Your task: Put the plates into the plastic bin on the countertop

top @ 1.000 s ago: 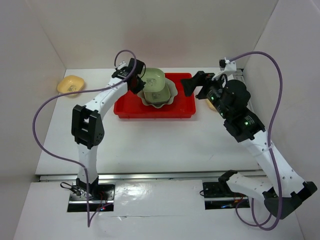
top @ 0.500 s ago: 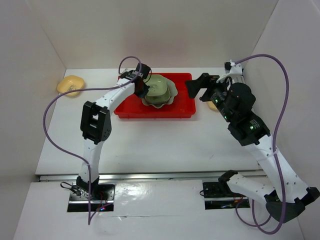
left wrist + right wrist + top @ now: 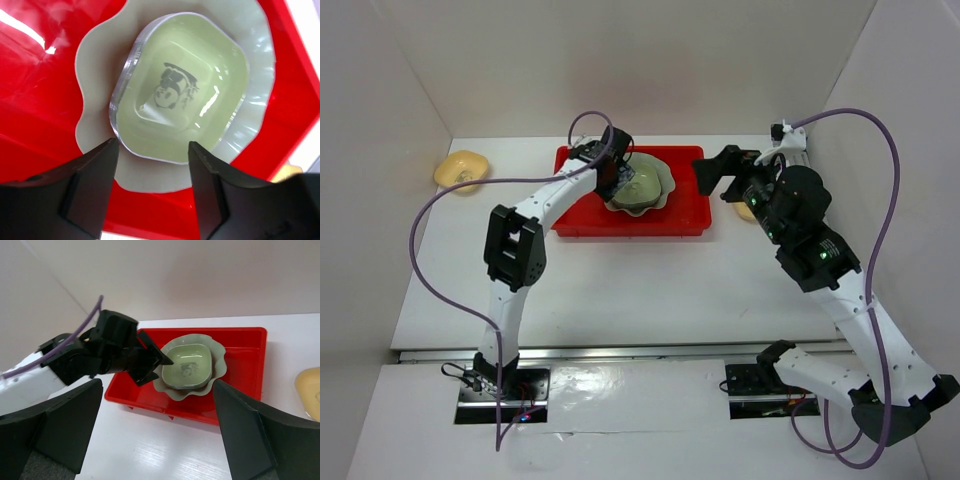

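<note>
The red plastic bin (image 3: 582, 216) sits at the back of the white countertop (image 3: 620, 280). Inside it lies the large pale green scalloped plate (image 3: 666, 186), and a small green plate (image 3: 180, 85) with a printed figure rests in that one, a paler rim showing under it. My left gripper (image 3: 152, 146) hovers just over the left edge of this stack, open and holding nothing; it also shows as the left gripper (image 3: 150, 360) in the right wrist view. My right gripper (image 3: 157, 384) hangs open and empty off the bin's right end (image 3: 720, 170).
A yellow plate (image 3: 460, 168) lies on the countertop by the left wall. Another yellow plate (image 3: 310, 387) lies right of the bin, partly hidden under my right arm in the top view. White walls close in the left, back and right sides.
My left gripper carried the small green plate rightward over the bin, set it into the scalloped plate, and opened off it. My right arm barely moved.
</note>
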